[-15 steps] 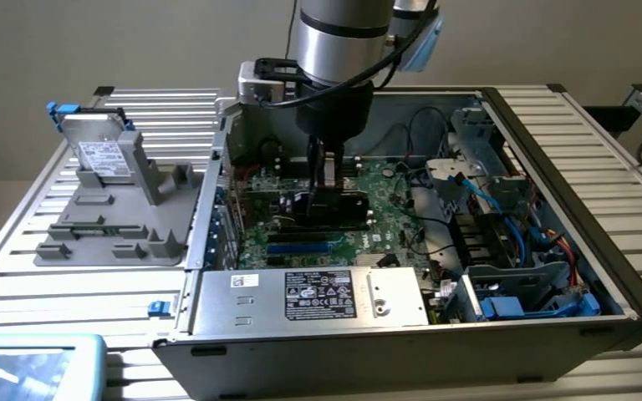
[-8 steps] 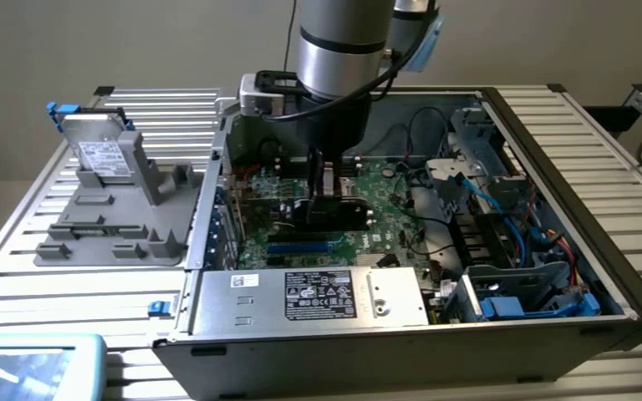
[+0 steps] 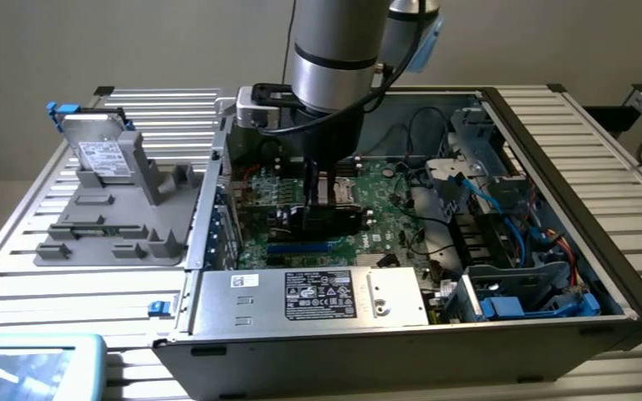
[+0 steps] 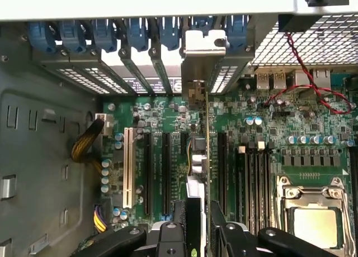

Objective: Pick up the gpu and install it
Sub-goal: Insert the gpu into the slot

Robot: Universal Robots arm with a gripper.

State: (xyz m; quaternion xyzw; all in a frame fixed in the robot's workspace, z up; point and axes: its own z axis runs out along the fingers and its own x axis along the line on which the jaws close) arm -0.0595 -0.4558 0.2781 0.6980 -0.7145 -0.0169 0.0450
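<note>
Inside the open computer case (image 3: pixel 588 251), my gripper (image 3: pixel 323 190) is low over the large green motherboard (image 3: pixel 394 213). It is shut on the gpu (image 4: pixel 207 151), a thin dark card that stands on edge in the wrist view, over the motherboard's (image 4: pixel 268 151) black expansion slots. The card's silver bracket (image 4: pixel 204 50) sits up against the row of rear slot openings, between the blue clips. A black finger (image 4: pixel 174 234) flanks the card on each side. In the exterior view the card (image 3: pixel 329 224) is a dark shape under the wrist; whether its edge is seated in a slot is hidden.
A silver drive with a white label (image 3: pixel 104 154) rests on a grey fixture at the exterior view's left, outside the case. The power supply (image 3: pixel 321 292) lies along the near wall. Blue cables and a drive cage (image 3: pixel 500 209) crowd the exterior view's right. The CPU socket (image 4: pixel 313 218) and red wires (image 4: pixel 305 72) lie beside the card.
</note>
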